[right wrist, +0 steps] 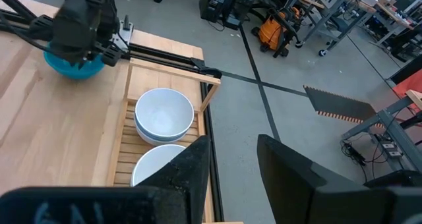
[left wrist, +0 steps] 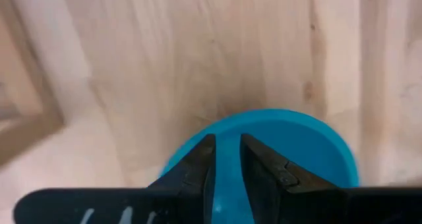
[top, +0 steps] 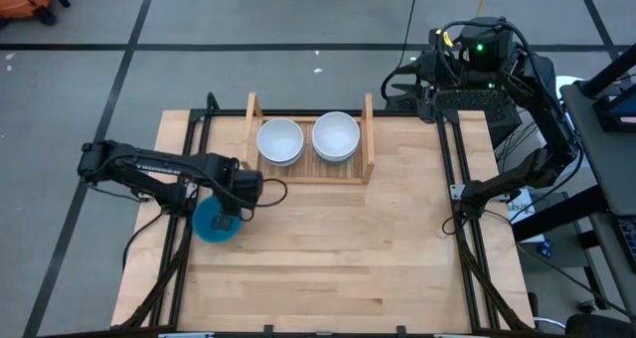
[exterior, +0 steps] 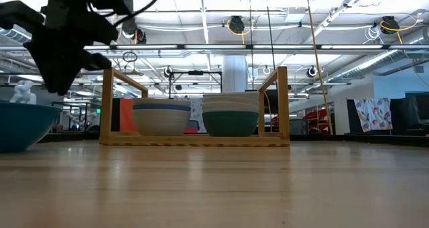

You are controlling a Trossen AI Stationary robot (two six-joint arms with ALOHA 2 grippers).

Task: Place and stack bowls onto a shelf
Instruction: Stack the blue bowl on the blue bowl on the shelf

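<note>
A bright blue bowl (top: 207, 225) (exterior: 20, 127) stands by its base on the table near the left edge. My left gripper (top: 232, 217) (left wrist: 227, 141) hangs just above it, over its right part, fingers pointing down and open by a narrow gap; the low view shows air between the fingertips (exterior: 62, 87) and the rim. The wooden shelf (top: 308, 175) (exterior: 194, 140) holds two stacks of bowls side by side, each white on top (top: 280, 141) (top: 336, 136); the right stack's lowest bowl is dark green (exterior: 230, 124). My right gripper (right wrist: 234, 151) waits open beyond the shelf's far right corner.
The shelf's two upright side boards (exterior: 106, 104) (exterior: 282, 104) stand on either side of the stacks. Black frame rails (top: 455, 169) run along both table sides. Bare wood (top: 348, 249) stretches from the shelf to the near edge.
</note>
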